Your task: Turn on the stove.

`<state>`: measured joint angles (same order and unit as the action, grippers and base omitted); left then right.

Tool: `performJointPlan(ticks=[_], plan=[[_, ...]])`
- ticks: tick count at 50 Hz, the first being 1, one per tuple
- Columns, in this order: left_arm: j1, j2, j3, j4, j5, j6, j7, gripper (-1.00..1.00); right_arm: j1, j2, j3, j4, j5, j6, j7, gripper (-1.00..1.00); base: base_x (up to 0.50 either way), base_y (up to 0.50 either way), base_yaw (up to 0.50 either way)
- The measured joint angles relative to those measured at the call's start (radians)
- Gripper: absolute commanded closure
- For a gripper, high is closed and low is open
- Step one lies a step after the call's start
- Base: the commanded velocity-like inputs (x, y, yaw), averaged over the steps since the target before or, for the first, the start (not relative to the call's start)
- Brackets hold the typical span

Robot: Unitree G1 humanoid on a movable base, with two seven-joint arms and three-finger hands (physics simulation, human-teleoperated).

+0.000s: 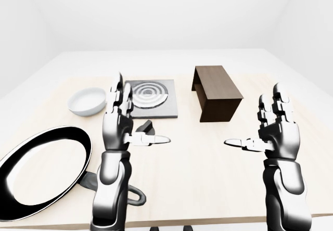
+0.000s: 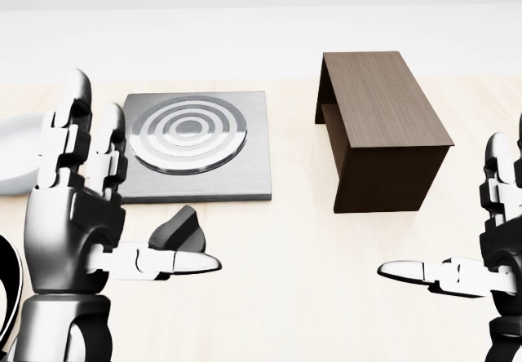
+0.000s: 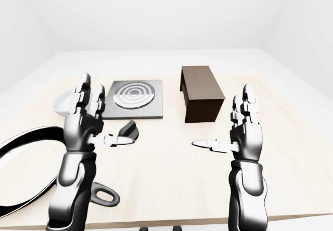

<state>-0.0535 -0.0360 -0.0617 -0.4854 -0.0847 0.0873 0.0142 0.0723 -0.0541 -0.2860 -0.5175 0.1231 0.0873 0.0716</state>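
The stove (image 2: 196,146) is a grey square plate with a ringed round burner, lying flat on the light wooden table (image 1: 197,174). Its dark knob (image 2: 175,230) sits just below the plate's lower edge. My left hand (image 1: 127,119) is open, fingers upright and thumb pointing right, left of the knob in the head view. The thumb (image 2: 175,262) hides the knob's lower part, and I cannot tell whether it touches. My right hand (image 1: 257,124) is open and empty, thumb pointing left, well to the right of the stove.
A dark brown wooden open-sided box (image 1: 216,93) stands right of the stove. A white bowl (image 1: 87,101) lies left of it. A black frying pan (image 1: 41,171) with a looped handle lies at the lower left, near the table's edge.
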Motion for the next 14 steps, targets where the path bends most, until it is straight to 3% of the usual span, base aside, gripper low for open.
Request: performJointPlan(ticks=[14], plan=[[0.067, 0.013, 0.016, -0.060, -0.050, 0.000, 0.030, -1.00, 0.001, 0.001, 0.003, -0.003, -0.003, 0.000, 0.001, -1.00, 0.00, 0.00, 0.00]])
